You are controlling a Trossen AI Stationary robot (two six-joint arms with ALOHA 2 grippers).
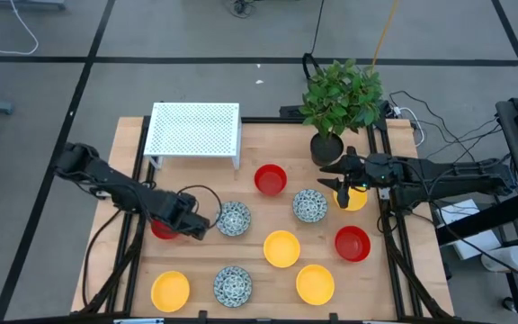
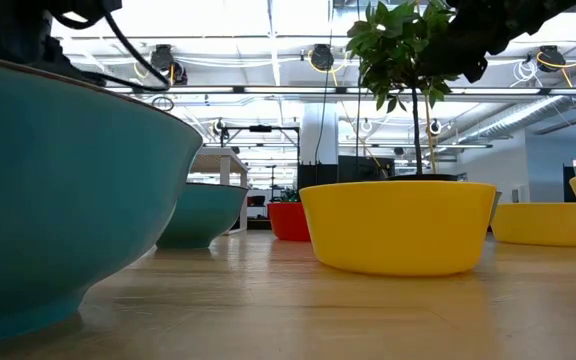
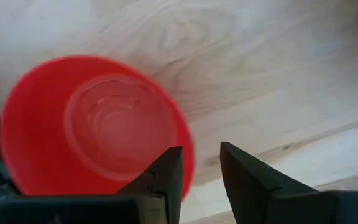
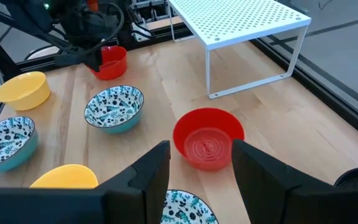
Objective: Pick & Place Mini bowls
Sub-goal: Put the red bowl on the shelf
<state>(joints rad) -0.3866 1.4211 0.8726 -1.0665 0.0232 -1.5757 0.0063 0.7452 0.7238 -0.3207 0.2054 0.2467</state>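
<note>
Several mini bowls stand on the wooden table [image 1: 394, 297]: red ones [image 1: 271, 179] [image 1: 352, 243], yellow ones [image 1: 281, 248] [image 1: 315, 283] [image 1: 170, 290] and speckled ones [image 1: 310, 205] [image 1: 234, 219] [image 1: 233, 285]. My left gripper [image 1: 193, 225] [image 3: 201, 171] is open low over another red bowl [image 1: 162, 230] [image 3: 92, 124] at the table's left, with one finger inside its rim and one outside. My right gripper [image 1: 342, 187] [image 4: 201, 177] is open and empty, above a yellow bowl [image 1: 358, 202] at the right. It faces the far red bowl [image 4: 207, 138]. My left gripper comes at the red bowl from above, its fingers on either side of the rim [image 3: 189, 158] on the bowl's right side. Bare wood shows between the rim and the outer finger [image 3: 247, 180]. I cannot tell whether the inner finger touches the bowl.
A white perforated rack [image 1: 193, 130] stands at the far left. A potted plant [image 1: 340, 94] in a black pot [image 1: 325, 148] stands at the far right, close to my right gripper. In the low view a speckled bowl [image 2: 58, 190] and a yellow bowl [image 2: 398, 225] stand near the camera.
</note>
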